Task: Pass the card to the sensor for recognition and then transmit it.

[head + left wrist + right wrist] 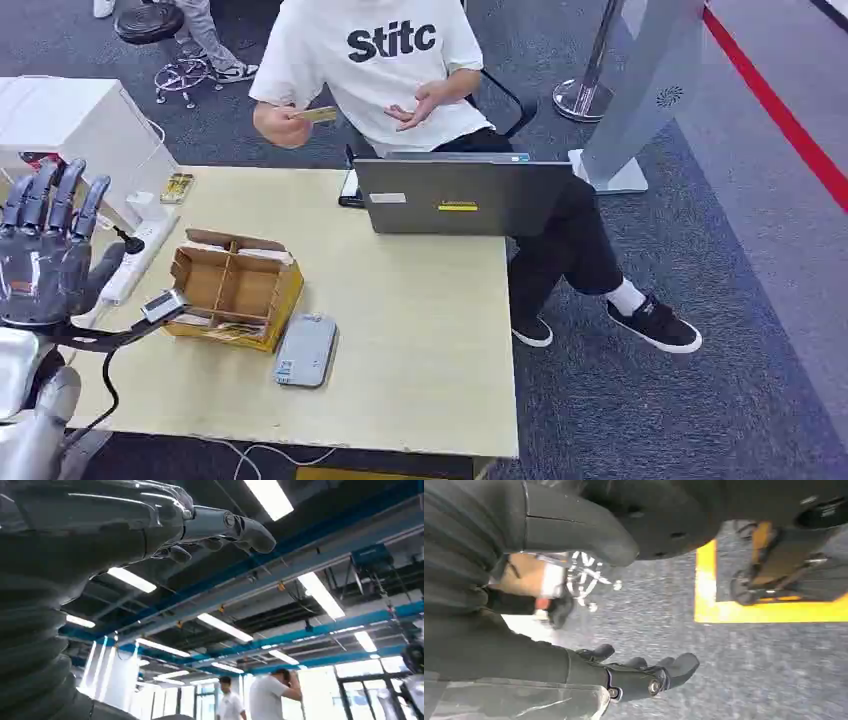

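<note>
A: How does the left hand (pixel 45 250) stand?

B: Raised at the near left of the table (pixel 420 330), fingers (pixel 62 200) straight up and spread, palm bare; it holds nothing and touches nothing; in the left wrist view the fingers reach toward ceiling lights.

A: And the right hand (pixel 644 675)?

B: In its wrist view it hangs over grey carpet, fingers loosely extended, nothing in them.

A: Where is the card (pixel 318 115)?

B: At the far side, pinched in the hand of a seated person (pixel 400 70) in a white shirt; well apart from the robot.

A: What lies between?

B: A grey laptop (pixel 462 195) at the far edge; a cardboard box (pixel 232 290) with dividers to the near left, flat items in its compartments that I cannot make out; my left wrist camera (pixel 163 305) on its black bent arm just beside the box; a grey flat device (pixel 305 350) right of the box; a white power strip (pixel 140 255) along the left edge.
</note>
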Robot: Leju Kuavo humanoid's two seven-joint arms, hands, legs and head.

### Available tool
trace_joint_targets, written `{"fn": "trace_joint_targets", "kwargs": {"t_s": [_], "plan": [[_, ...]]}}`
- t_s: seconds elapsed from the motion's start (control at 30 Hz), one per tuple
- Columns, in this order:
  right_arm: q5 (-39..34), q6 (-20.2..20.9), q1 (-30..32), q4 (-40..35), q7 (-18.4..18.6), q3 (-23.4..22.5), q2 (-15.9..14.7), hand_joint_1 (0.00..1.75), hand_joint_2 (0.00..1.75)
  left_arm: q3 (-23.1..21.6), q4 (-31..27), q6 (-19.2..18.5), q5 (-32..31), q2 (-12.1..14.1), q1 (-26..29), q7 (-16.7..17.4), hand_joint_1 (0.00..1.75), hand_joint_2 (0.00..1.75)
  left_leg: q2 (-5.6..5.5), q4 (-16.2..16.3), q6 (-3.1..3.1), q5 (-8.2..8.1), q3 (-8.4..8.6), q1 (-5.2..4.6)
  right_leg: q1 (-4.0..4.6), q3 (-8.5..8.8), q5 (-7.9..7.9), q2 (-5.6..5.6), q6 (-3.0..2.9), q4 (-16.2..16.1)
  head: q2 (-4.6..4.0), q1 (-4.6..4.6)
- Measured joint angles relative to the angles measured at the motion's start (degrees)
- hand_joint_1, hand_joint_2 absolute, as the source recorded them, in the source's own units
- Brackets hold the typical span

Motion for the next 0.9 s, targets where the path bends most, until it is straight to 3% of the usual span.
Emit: {"fn": "trace_joint_targets", "kwargs": {"t_s": [0.1,0.27,0.53,0.57,0.9], "plan": [[-0.1,-0.3,0.4,0.0,1.4,0.4,-0.2,0.0,1.75,-4.4,2.1,0.2,1.0,3.3,-0.4,2.1,0.0,1.75,0.09,0.0,0.05,-0.08,-0.03,-0.02,-0.01,-0.07,-0.02,0.1,0.02,-0.1,0.0,0.0],[-0.2,-0.5,0.5,0.0,1.1,0.9,-0.2,0.0,1.75,-7.3,2.7,0.5,1.3,5.9,-0.3,2.9,0.0,1.75,0.06,0.0,0.11,-0.16,-0.08,-0.02,-0.02,-0.1,-0.04,0.08,0.03,-0.1,0.02,0.02],[0.2,-0.4,0.5,0.0,-0.3,1.4,-0.2,0.0,1.75,-10.2,2.9,0.6,1.3,6.1,-0.3,3.5,0.03,1.75,0.06,0.0,0.11,-0.16,-0.08,-0.02,-0.01,-0.09,-0.04,0.05,0.03,-0.1,0.0,0.02],[0.2,-0.4,0.5,0.0,-0.3,1.4,-0.2,0.0,1.75,-10.3,2.9,0.7,1.3,6.1,-0.3,3.7,1.75,1.75,0.06,0.0,0.11,-0.16,-0.08,-0.01,-0.01,-0.09,-0.04,0.05,0.03,-0.1,0.0,0.02],[0.2,-0.6,0.5,0.0,0.4,1.5,-0.3,0.0,1.75,-11.1,3.0,1.2,2.5,6.2,0.6,3.8,1.75,1.75,0.05,0.0,0.11,-0.16,-0.12,-0.01,-0.01,-0.1,-0.05,0.04,0.02,-0.1,0.02,0.02]]}}
